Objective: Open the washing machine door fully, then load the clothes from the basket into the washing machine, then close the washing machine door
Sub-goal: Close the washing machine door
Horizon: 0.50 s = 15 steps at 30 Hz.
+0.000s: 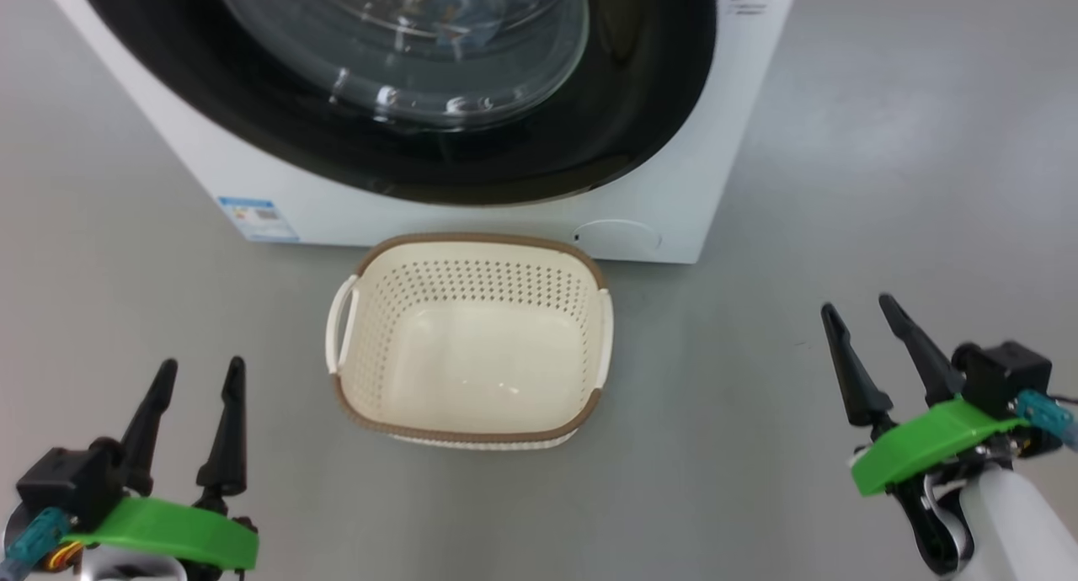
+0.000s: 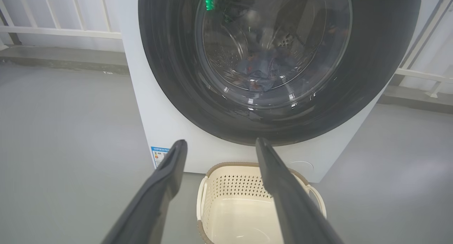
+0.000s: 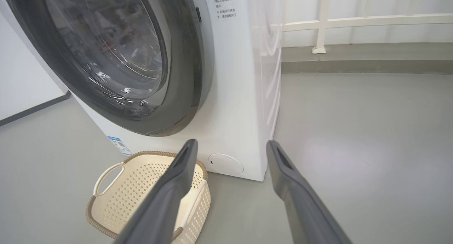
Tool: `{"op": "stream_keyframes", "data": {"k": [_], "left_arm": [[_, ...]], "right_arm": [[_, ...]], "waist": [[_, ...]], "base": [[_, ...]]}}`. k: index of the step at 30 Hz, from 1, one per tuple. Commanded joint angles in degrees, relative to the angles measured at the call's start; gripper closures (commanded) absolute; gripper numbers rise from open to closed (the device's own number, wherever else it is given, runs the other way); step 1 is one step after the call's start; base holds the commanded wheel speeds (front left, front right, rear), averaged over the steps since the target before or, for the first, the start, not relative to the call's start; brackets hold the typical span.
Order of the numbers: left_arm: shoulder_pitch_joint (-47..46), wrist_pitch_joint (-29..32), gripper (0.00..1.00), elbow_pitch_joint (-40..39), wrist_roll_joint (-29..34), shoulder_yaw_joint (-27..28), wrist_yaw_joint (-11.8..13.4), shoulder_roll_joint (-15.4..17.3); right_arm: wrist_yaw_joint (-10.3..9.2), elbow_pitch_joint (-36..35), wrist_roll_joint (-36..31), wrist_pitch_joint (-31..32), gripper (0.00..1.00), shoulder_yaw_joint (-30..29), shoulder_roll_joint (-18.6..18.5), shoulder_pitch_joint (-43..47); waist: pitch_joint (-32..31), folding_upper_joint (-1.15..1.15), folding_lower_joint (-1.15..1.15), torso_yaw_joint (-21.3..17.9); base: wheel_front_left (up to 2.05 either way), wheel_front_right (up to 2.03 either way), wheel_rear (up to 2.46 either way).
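Observation:
The washing machine (image 1: 472,215) stands straight ahead, and its door (image 1: 253,101) with the glossy black rim lies flat against the white front. Through the glass in the left wrist view, the clothes (image 2: 260,69) rest as a blue printed heap low in the drum. The cream basket (image 1: 472,242) sits on the floor before the machine with nothing in it; it also shows as the basket (image 2: 226,165) and the basket (image 3: 141,154). My left gripper (image 1: 202,366) hovers open at the lower left of the basket. My right gripper (image 1: 857,305) stands open to its right, holding nothing.
Grey floor spreads on both sides of the machine. A blue label (image 1: 257,217) and a round white flap (image 1: 616,236) sit low on its front. A white railing (image 3: 354,21) and a low kerb run behind the machine.

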Motion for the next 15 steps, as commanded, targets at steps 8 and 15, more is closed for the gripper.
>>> {"op": "stream_keyframes", "data": {"k": [8,15], "left_arm": [[1.5,-0.4,0.00,0.0,-0.9,2.9,-0.1,2.5],[2.9,-0.4,0.00,0.4,-1.1,3.5,-0.1,2.9]], "right_arm": [[-0.34,-2.2,0.2,-0.3,0.00,-1.6,1.2,6.1],[-0.34,-2.6,0.0,-0.3,0.00,-2.8,1.6,9.3]], "waist": [[-3.9,0.00,0.00,-4.6],[-5.5,0.00,0.00,-7.2]], "base": [[0.00,0.00,0.00],[0.00,0.00,0.00]]}}
